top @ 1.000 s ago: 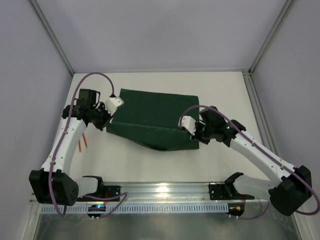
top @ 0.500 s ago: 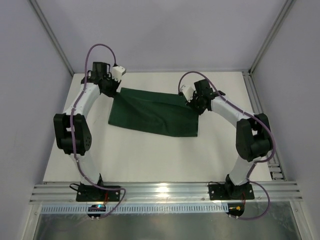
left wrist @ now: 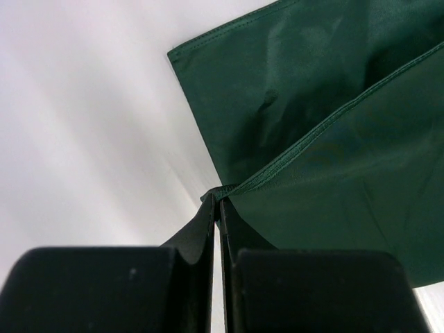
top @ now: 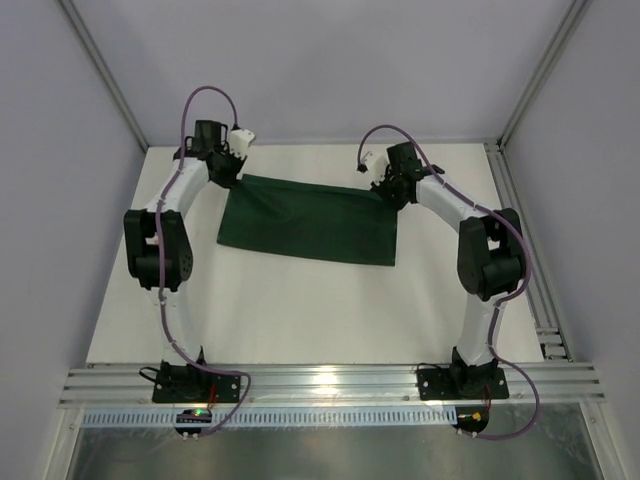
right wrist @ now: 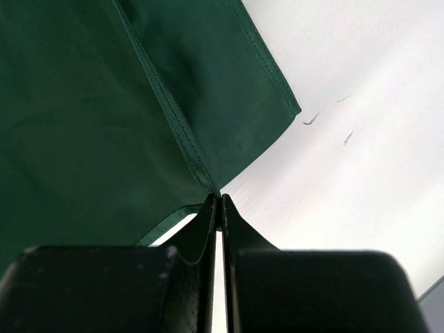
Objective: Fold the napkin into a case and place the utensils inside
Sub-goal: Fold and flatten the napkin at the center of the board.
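Left arm: the left arm (top: 158,235) rises from its base at the near edge, then reaches far across to the table's far-left part, wrist turned in toward the middle.
Left gripper: the left gripper (left wrist: 216,205) has its black fingers pressed almost together, pinching a hemmed corner of the napkin (top: 310,220).
Right arm: the right arm (top: 487,255) mirrors it, standing tall from its base and stretched to the far-right part, wrist turned inward.
Right gripper: the right gripper (right wrist: 219,202) has its fingers closed to a sliver, clamped on the napkin's other far corner.
Napkin: dark green cloth, a wide oblong band across the far half of the table, stretched between the two grippers. Both wrist views show two layers, one hemmed edge lying over the cloth below.
Surface: a plain white table (top: 300,310), with a metal rail (top: 330,380) along its near edge.
Room: pale grey walls (top: 330,60) on three sides, metal posts at the far corners, purple cables (top: 205,100) looping off both wrists.
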Robot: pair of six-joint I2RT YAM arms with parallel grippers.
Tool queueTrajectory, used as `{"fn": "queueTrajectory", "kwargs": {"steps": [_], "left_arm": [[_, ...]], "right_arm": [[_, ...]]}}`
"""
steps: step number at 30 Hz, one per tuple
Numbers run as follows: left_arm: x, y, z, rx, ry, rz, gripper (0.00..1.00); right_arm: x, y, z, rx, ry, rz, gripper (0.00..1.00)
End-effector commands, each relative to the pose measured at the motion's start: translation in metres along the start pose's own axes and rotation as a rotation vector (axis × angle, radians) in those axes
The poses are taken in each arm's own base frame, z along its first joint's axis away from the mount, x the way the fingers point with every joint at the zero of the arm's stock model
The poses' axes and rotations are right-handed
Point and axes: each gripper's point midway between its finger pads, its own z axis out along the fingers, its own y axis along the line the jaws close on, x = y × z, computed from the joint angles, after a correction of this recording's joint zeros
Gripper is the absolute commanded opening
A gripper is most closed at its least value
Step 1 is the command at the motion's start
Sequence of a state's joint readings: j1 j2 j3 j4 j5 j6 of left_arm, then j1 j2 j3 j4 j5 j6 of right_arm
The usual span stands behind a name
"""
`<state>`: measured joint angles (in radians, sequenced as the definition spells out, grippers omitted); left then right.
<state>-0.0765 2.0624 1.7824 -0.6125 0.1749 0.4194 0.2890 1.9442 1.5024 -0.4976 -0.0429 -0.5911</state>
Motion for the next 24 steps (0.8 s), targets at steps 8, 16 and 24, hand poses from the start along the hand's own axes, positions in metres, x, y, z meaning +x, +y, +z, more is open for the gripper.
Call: {"fn": "queueTrajectory", "kwargs": {"steps": [8, 16, 24], "left_arm": [[-0.015, 0.009, 0.017, -0.032, -0.036, 0.011, 0.00], [-0.013, 0.011, 0.031, -0.045, -0.021, 0.007, 0.00], [-0.011, 0.012, 0.045, -0.048, -0.015, -0.002, 0.00]], "right_arm": [[-0.004, -0.021, 0.007, 0.072, 0.036, 0.047, 0.04], [-0.005, -0.024, 0.015, 0.082, 0.025, 0.074, 0.04], [-0.007, -0.032, 0.029, 0.087, 0.013, 0.116, 0.04]]}}
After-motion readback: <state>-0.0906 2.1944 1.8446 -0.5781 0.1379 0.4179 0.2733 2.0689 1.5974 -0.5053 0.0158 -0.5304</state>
